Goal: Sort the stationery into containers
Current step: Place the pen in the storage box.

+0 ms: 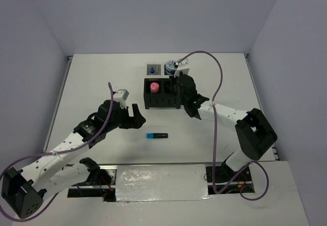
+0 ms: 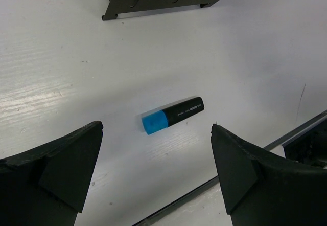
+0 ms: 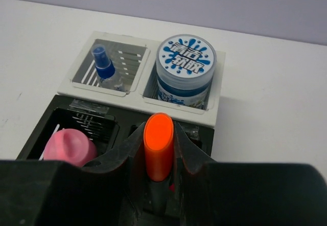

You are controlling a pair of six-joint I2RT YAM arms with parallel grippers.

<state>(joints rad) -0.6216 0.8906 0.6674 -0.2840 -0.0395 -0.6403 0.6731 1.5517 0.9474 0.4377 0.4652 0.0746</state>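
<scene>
I see the two-compartment box on the table, with two trays side by side against its far side. The left tray holds a small spray bottle, and the right tray holds a roll. The pink bottle stands in the box's left compartment. My right gripper holds one highlighter above the right compartment. Another highlighter lies on the table in front of the box.

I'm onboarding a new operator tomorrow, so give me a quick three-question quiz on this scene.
1. True or false: the left gripper is open and the blue-capped highlighter lies loose on the table.
2. What does the right gripper hold? A) a ruler B) the orange-capped highlighter C) an eraser
3. Fill in: the pink bottle stands in the ___ box.
Key: 1 true; 2 B; 3 black.
</scene>
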